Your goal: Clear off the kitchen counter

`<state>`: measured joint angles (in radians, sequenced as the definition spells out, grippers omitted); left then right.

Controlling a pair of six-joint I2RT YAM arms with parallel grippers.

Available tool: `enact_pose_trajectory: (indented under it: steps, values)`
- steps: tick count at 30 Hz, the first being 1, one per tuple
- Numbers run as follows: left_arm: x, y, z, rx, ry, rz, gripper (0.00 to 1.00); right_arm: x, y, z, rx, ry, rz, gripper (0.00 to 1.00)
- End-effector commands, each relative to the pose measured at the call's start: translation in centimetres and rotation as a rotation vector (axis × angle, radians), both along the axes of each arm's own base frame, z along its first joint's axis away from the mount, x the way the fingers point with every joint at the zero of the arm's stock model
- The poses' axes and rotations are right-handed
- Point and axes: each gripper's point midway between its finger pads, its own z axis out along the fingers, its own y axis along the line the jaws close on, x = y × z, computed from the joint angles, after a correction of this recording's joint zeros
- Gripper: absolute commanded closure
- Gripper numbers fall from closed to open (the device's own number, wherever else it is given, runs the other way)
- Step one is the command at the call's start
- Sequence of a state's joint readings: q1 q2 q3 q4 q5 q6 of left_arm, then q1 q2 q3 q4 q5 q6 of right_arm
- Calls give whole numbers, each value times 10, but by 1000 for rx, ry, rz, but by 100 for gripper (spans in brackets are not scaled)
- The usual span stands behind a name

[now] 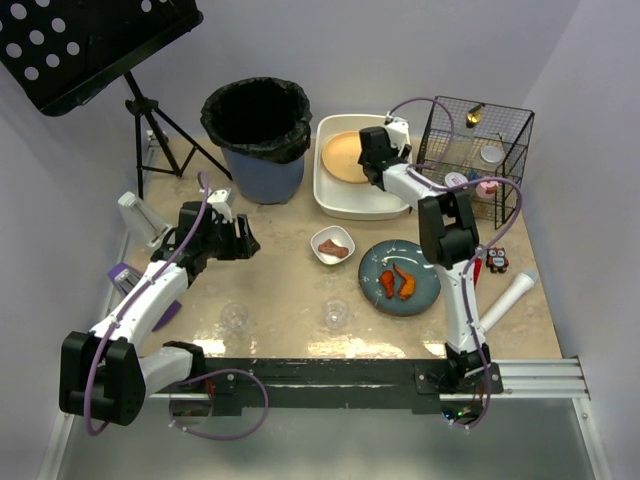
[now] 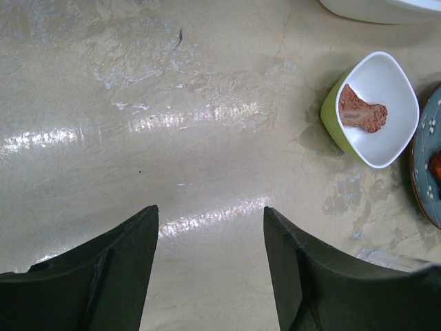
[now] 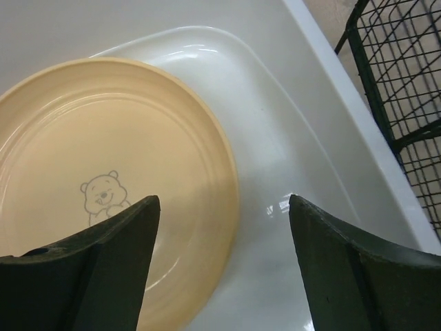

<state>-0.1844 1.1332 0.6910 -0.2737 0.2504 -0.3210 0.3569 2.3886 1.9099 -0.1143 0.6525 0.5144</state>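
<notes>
Jaws spread and empty on both sides: my left gripper [image 2: 210, 210] hovers over bare kitchen counter [image 2: 172, 138], my right gripper [image 3: 224, 198] over the yellow plate [image 3: 103, 152] in the tub [image 3: 296, 158]. The small bowl [image 2: 394, 88] sits at my left's two o'clock, so left is probably the nearer arm.

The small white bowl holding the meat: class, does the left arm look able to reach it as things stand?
Probably yes. The left gripper is open and empty, and only bare kitchen counter lies between it and the bowl, which sits a short way ahead to its right.
</notes>
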Motion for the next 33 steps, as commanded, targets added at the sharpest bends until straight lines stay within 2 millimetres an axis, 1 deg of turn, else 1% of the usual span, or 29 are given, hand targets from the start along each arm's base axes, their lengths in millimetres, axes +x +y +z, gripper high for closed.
enact_pose_trajectory:
  steps: [1,2,4,5,7,8,9,10,11,12,13,14,15,16,17,19,22,23,24,25,28,30,31,33]
  values:
    - [6,0,8,-4,-46,-12,33,-10,-5,99,63,-159,5,21]
    - [7,-1,9,-5,-51,-12,33,-14,-5,113,75,-179,18,21]
    - [7,-1,12,-7,-63,-14,33,-27,-2,132,95,-194,53,21]
    - [7,-2,15,-11,-71,-16,32,-34,1,139,107,-191,89,21]
    - [6,-5,17,-12,-84,-17,31,-53,3,145,115,-170,134,21]
    - [6,-9,19,-14,-91,-24,30,-62,4,155,121,-174,154,20]
    - [4,-17,22,-16,-97,-36,28,-74,3,147,121,-146,172,20]
    - [5,-22,25,-13,-105,-40,24,-85,2,151,124,-145,188,20]
    - [5,-29,28,-11,-111,-42,18,-96,1,149,131,-137,196,20]
    - [3,-40,32,-12,-116,-58,14,-107,0,156,143,-147,208,20]
    - [0,-55,36,-27,-117,-82,11,-120,-2,166,158,-165,224,20]
    - [0,-64,42,-47,-124,-92,8,-131,-3,166,172,-162,236,20]
    - [0,-76,49,-81,-132,-107,6,-141,-4,174,188,-176,248,20]
    - [0,-86,55,-115,-143,-122,5,-151,-5,176,204,-181,257,20]
    - [0,-95,59,-146,-145,-131,3,-162,-7,184,219,-197,264,20]
    - [-2,-113,65,-195,-149,-160,3,-179,-10,196,248,-229,274,20]
    - [-6,-144,63,-246,-125,-210,3,-201,-16,212,276,-273,279,20]
    - [-5,-157,66,-265,-131,-228,3,-206,-18,216,282,-284,280,20]
    - [-7,-167,60,-267,-113,-242,3,-210,-18,218,290,-287,282,20]
    - [-10,-180,60,-277,-105,-262,3,-215,-18,223,299,-299,287,20]
    - [-15,-211,47,-287,-63,-282,4,-225,-20,230,323,-318,289,20]
    - [-19,-228,39,-306,-32,-287,6,-230,-23,234,329,-333,285,20]
    - [-20,-234,33,-309,-14,-281,7,-232,-24,234,332,-337,282,20]
    - [-22,-246,26,-328,7,-272,8,-236,-25,235,333,-341,283,20]
